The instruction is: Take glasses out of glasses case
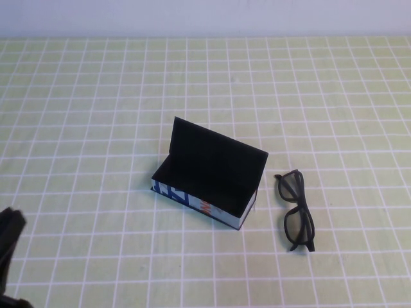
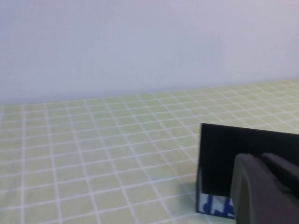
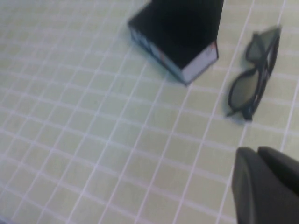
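The glasses case [image 1: 209, 183] stands open at the table's middle, its black lid upright and its white side with blue and orange-red print facing me. The black glasses [image 1: 297, 210] lie folded shut on the cloth just right of the case, outside it. My left gripper [image 1: 9, 240] is at the near left edge, well away from the case, shut and empty. It also shows in the left wrist view [image 2: 264, 161], in front of the case [image 2: 219, 154]. My right gripper [image 3: 257, 151] is shut and empty, above the cloth on the near side of the glasses [image 3: 254, 74] and the case [image 3: 180, 32].
A yellow-green cloth with a white grid [image 1: 96, 128] covers the table. A pale wall [image 1: 205, 16] runs along the far edge. Nothing else stands on the cloth.
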You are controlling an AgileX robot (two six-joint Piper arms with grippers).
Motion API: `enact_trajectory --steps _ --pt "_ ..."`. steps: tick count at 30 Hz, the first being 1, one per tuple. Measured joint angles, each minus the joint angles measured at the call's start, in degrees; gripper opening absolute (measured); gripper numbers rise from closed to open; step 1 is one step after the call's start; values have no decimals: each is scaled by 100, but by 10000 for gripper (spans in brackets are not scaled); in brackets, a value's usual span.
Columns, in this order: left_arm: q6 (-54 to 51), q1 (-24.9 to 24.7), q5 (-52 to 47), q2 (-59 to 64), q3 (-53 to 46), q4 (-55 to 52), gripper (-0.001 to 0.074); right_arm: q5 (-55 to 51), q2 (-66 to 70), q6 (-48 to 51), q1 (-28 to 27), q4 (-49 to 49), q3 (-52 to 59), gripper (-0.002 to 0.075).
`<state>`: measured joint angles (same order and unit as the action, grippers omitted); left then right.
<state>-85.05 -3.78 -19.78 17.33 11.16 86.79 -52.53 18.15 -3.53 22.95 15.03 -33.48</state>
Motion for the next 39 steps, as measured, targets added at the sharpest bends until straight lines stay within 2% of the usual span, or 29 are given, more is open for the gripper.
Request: enact_trajectory --steps 7,10,14,20,34,36,39 --pt "0 0 1473 -524 -1084 833 -4 2705 -356 251 0 0 1135 -16" --pt "-64 0 1642 -524 -1257 922 -4 3817 -356 251 0 -11 1587 -16" --pt "-78 0 1642 -524 -1257 957 -4 4767 -356 251 0 -11 1987 -16" --pt "-103 0 1642 -529 -1257 970 -4 5012 -356 251 0 -11 2182 -16" --pt "-112 0 1642 -529 -1257 970 -4 4492 -369 251 -14 -163 2218 -16" --pt "-112 0 1642 -529 -1257 970 -4 4502 -437 251 -191 -372 2296 -16" --pt "-125 0 1642 -529 -1257 970 -4 4608 -589 251 -860 -684 2491 -16"
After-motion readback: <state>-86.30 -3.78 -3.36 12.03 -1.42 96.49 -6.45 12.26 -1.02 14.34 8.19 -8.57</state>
